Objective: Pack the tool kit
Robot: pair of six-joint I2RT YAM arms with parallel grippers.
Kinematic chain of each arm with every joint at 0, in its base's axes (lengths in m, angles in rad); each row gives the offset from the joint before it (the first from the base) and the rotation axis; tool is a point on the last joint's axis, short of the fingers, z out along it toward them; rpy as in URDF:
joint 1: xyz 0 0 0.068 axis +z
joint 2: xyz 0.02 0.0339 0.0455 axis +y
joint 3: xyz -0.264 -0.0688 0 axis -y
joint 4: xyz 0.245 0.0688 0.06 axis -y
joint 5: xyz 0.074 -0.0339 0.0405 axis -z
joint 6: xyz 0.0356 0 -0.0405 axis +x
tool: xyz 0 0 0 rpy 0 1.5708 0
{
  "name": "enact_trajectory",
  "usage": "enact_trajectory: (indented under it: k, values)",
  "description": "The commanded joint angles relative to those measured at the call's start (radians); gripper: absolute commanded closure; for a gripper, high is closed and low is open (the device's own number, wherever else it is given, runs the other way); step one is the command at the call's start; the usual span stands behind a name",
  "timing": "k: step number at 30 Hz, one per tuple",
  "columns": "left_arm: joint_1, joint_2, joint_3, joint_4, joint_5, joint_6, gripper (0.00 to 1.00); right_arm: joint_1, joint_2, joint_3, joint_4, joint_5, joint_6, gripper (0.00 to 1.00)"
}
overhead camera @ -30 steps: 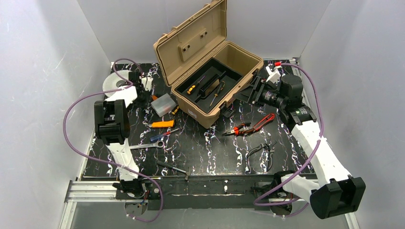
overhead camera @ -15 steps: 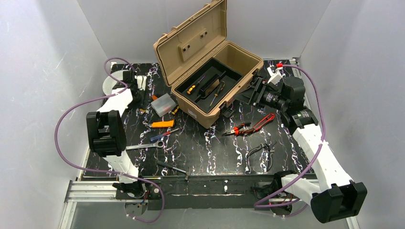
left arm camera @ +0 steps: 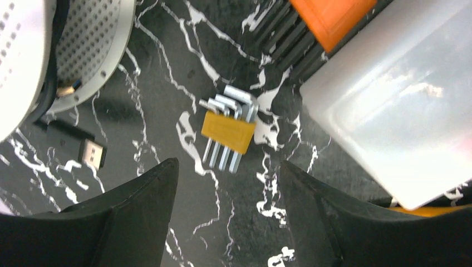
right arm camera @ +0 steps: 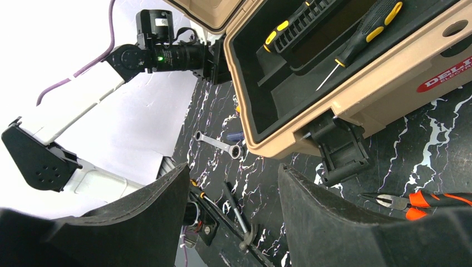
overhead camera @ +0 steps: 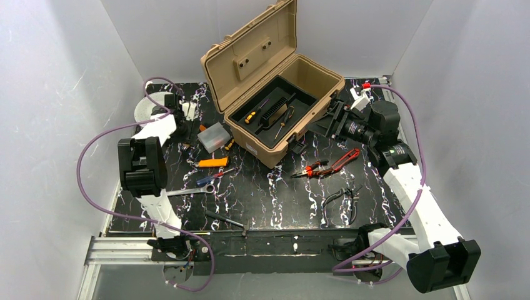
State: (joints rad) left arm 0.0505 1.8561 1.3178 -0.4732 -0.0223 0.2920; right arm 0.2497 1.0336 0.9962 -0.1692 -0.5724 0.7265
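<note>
The tan toolbox [overhead camera: 279, 94] stands open at the back, lid up, with orange-black screwdrivers [right arm camera: 363, 26] in its black tray. Beside the box's right front corner my right gripper [overhead camera: 326, 120] hangs open and empty; in the right wrist view it [right arm camera: 232, 167] points past the front latch [right arm camera: 340, 149]. Red-handled pliers [overhead camera: 330, 164] lie on the mat in front of the box. My left gripper [overhead camera: 186, 120] is at the back left, open [left arm camera: 228, 164] just above a yellow-clipped hex key set [left arm camera: 228, 129] that lies on the mat, not touching it.
A clear plastic box [left arm camera: 398, 108] sits right of the hex keys and a grey round spool [left arm camera: 72, 50] to their left, with a USB stick [left arm camera: 83, 147] nearby. An orange knife [overhead camera: 211, 162], a wrench [overhead camera: 194, 189], a hammer [overhead camera: 228, 220] and black pliers [overhead camera: 340, 199] lie on the mat.
My left gripper has gone from shut to open, and its arm swung left, then back a little. The right arm has barely moved.
</note>
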Motion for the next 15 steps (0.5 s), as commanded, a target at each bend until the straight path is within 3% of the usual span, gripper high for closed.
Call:
enact_trajectory:
  k: [1,9,15]
  values:
    - [0.008,0.053,0.055,0.008,0.044,0.033,0.35,-0.003,0.000,0.014,0.025,-0.001,-0.010,0.33]
    - [0.027,0.131,0.090,-0.010,0.083,0.024,0.36,-0.003,-0.006,0.020,0.009,0.025,-0.022,0.33]
    - [0.035,0.163,0.080,-0.030,0.117,0.011,0.55,-0.003,-0.006,0.021,0.007,0.023,-0.022,0.33]
